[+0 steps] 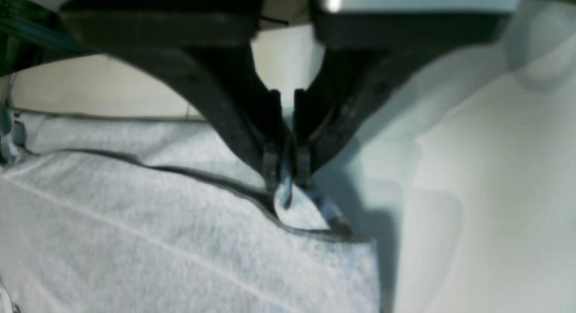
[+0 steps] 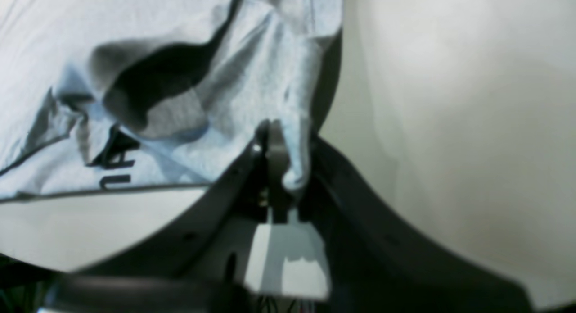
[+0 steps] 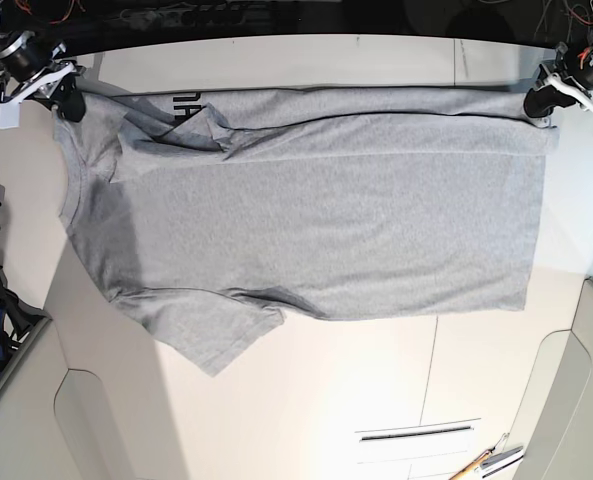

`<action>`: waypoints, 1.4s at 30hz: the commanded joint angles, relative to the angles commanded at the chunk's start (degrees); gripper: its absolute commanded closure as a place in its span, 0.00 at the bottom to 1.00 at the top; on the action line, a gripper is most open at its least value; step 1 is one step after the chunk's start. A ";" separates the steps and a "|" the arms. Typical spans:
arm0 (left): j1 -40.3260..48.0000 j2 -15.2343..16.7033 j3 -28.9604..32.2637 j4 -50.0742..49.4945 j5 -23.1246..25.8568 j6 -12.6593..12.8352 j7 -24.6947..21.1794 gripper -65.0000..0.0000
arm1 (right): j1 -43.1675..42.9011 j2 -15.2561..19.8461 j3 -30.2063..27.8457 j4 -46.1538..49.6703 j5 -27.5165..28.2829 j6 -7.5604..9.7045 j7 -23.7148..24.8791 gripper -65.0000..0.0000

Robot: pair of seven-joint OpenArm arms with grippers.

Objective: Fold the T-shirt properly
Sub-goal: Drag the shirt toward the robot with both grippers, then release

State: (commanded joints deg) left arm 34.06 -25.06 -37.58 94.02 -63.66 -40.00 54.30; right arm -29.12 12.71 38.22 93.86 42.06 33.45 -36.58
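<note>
Both the left gripper [image 1: 288, 173] and right gripper [image 2: 294, 200] pinch corners of the T-shirt [image 3: 326, 220], spread on the bench [image 3: 376, 370] between them; folding looks barely begun, one sleeve loose

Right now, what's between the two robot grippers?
The grey T-shirt stretches between the left gripper and right gripper, in the base view.

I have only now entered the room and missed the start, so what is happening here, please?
A two-armed robot is handling a grey T-shirt laid out on a table. The left claw and the right claw each pinch cloth near opposite ends of one long edge. One sleeve sticks out, so the shirt is not yet neatly folded.
</note>
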 joint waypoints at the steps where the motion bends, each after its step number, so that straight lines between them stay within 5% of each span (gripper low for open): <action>1: 0.59 -0.02 0.00 0.22 0.00 0.00 -0.04 1.00 | -0.63 -0.02 0.48 0.00 0.61 0.02 0.00 1.00; 11: 1.36 0.02 0.00 0.55 0.02 0.00 0.42 0.99 | -2.01 -0.04 2.21 -0.02 1.27 -0.04 0.11 1.00; 13: 1.36 0.17 0.00 0.55 0.04 0.00 0.85 0.84 | -2.01 -0.04 2.21 -0.02 1.22 -0.04 0.11 1.00; 15: 1.36 0.26 0.00 0.55 0.07 0.00 1.27 0.73 | -2.01 -0.02 2.23 -0.02 1.22 -0.09 0.13 0.83; 18: 1.33 0.28 -1.22 0.55 -0.02 0.00 1.20 0.72 | -1.99 -0.02 2.78 -0.02 1.20 -0.26 2.21 0.60; 22: 1.31 0.26 -6.75 0.55 -0.92 0.00 1.49 0.71 | -0.52 0.00 6.01 -0.02 1.20 -0.26 3.34 0.59; 26: 1.33 0.24 -10.01 0.55 -2.19 0.00 1.70 0.49 | 3.69 1.36 8.35 -0.02 1.22 -0.70 3.37 0.59; 42: -1.42 -1.16 -19.06 0.55 -0.76 0.00 -1.60 0.49 | 31.15 3.41 6.21 -7.41 -6.60 -1.31 3.85 0.59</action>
State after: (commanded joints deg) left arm 32.64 -26.22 -56.64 94.56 -64.42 -40.00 52.71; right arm 2.02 16.12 44.42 86.46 35.46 32.14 -32.73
